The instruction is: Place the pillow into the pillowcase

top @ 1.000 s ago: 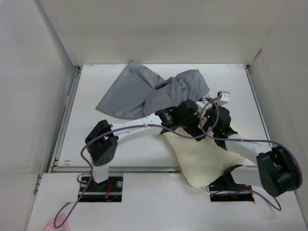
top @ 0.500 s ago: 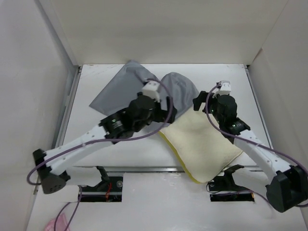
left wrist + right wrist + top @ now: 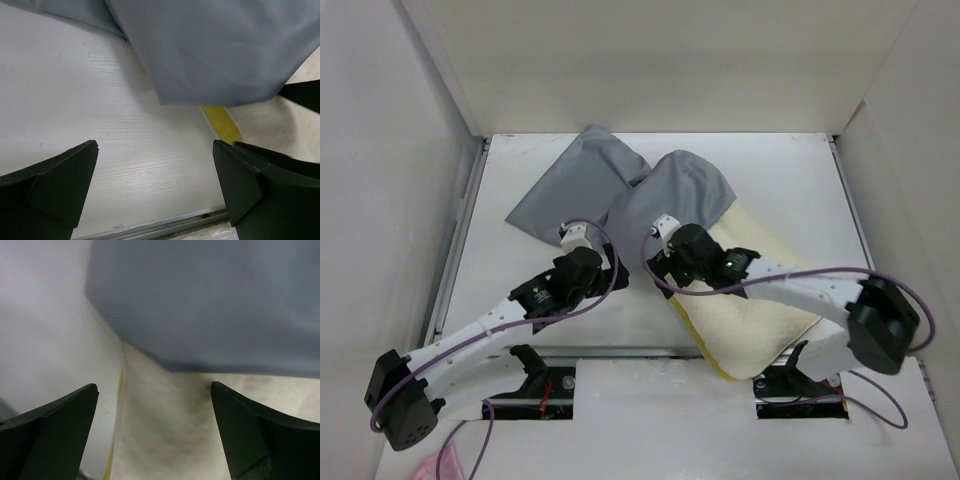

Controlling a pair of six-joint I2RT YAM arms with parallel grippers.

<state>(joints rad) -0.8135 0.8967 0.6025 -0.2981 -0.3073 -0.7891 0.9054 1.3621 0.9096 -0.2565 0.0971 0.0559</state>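
Note:
The grey pillowcase (image 3: 620, 185) lies wrinkled at the back of the table, its near right part draped over the far end of the cream pillow (image 3: 760, 300). The pillow's yellow edge band (image 3: 221, 123) shows just below the pillowcase hem (image 3: 215, 60). My left gripper (image 3: 608, 267) hovers open over bare table (image 3: 100, 100), just left of the pillow's corner and short of the hem. Stretched leftward over the pillow (image 3: 170, 430), my right gripper (image 3: 660, 262) is open above its far left corner, close to the pillowcase edge (image 3: 210, 305). Neither gripper holds anything.
White walls (image 3: 410, 150) box the table in on the left, back and right. A metal rail (image 3: 570, 350) runs along the table's near edge. The pillow's near corner overhangs that edge beside the right arm's base (image 3: 800, 380).
The left arm drew back from over the pillowcase toward the near left. The right arm swung from the back right across the pillow to its left corner. The pillowcase covers about as much of the pillow as before.

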